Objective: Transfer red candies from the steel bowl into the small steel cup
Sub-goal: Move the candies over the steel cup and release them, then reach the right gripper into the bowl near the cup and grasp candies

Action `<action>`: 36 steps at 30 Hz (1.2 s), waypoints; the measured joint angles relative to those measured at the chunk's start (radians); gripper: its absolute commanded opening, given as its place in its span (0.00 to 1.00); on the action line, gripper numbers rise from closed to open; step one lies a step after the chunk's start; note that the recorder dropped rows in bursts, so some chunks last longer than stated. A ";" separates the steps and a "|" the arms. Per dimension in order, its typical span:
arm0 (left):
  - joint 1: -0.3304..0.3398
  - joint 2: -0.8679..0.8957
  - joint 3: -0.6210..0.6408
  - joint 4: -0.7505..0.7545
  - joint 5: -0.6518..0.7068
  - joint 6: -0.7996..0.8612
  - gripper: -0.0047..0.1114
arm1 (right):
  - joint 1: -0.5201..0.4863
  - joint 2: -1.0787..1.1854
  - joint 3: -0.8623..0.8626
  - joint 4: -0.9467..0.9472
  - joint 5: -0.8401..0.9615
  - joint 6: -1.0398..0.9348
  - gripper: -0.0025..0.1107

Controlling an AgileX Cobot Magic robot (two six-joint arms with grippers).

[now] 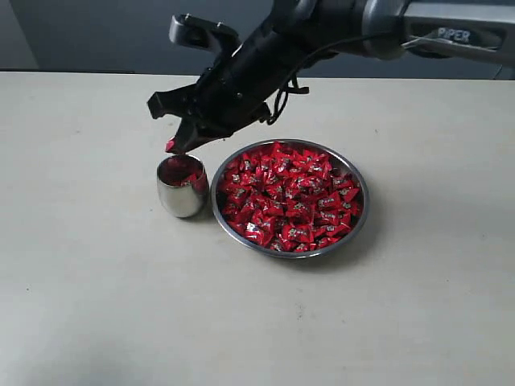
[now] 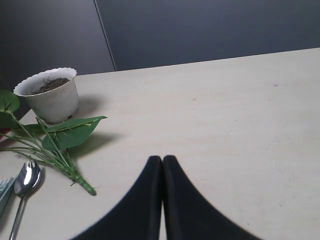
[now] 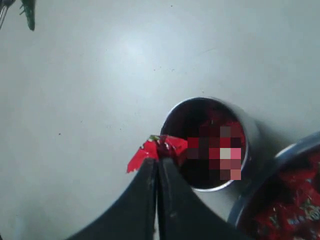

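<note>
The steel bowl (image 1: pixel 356 211) (image 3: pixel 260 192) sits right of centre, heaped with red candies (image 1: pixel 290 195) (image 3: pixel 295 210). Just left of it, almost touching, stands the small steel cup (image 1: pixel 179 201) (image 3: pixel 250 127), with red candies (image 1: pixel 183 170) inside. My right gripper (image 1: pixel 171 147) (image 3: pixel 157 158) reaches across from the right and hangs above the cup's left rim, shut on one red candy (image 3: pixel 157 148) (image 1: pixel 170 145) that sticks out past its tips. My left gripper (image 2: pixel 162 159) is shut with nothing in it, over bare table, away from the bowl and cup.
The left wrist view shows a white pot of soil (image 2: pixel 50 95), a leafy green sprig (image 2: pixel 60 142) and a spoon (image 2: pixel 25 182) lying on the beige table (image 2: pixel 240 110). A green leaf tip (image 3: pixel 27 12) shows at one corner of the right wrist view.
</note>
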 measured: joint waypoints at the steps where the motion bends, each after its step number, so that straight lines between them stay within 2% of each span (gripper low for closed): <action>1: 0.000 0.000 0.000 0.000 0.000 0.000 0.04 | 0.006 0.020 -0.019 0.000 -0.001 -0.002 0.03; 5: 0.000 0.000 0.000 0.000 0.000 0.000 0.04 | 0.010 0.090 -0.081 -0.020 0.019 0.005 0.03; 7: 0.000 0.000 0.000 0.000 0.000 0.000 0.04 | 0.010 0.106 -0.087 -0.046 0.036 0.018 0.07; 8: 0.000 0.000 0.000 0.000 0.000 0.000 0.04 | 0.008 0.110 -0.090 -0.059 0.048 0.022 0.12; 12: 0.000 0.000 0.000 0.000 0.000 0.000 0.04 | 0.004 0.112 -0.091 -0.077 0.093 0.027 0.43; 13: 0.000 0.000 0.000 0.000 0.000 0.000 0.04 | 0.003 0.112 -0.091 -0.081 0.101 0.027 0.46; 15: 0.000 0.000 0.000 0.000 0.000 0.000 0.04 | 0.003 0.112 -0.091 -0.087 0.108 0.027 0.45; 20: 0.000 0.000 0.000 0.000 0.000 0.000 0.04 | -0.007 0.089 -0.091 -0.135 0.115 0.052 0.31; 22: 0.000 0.000 0.000 0.000 0.000 0.000 0.04 | -0.028 0.067 -0.091 -0.182 0.124 0.078 0.29; 28: 0.000 0.000 0.000 0.000 0.000 0.000 0.04 | -0.110 0.022 -0.092 -0.274 0.203 0.101 0.29; 33: 0.000 0.000 0.000 0.000 0.000 0.000 0.04 | -0.130 0.020 -0.092 -0.316 0.253 0.104 0.30; 36: 0.000 0.000 0.000 0.000 0.000 0.000 0.04 | -0.130 0.022 -0.092 -0.316 0.256 0.102 0.44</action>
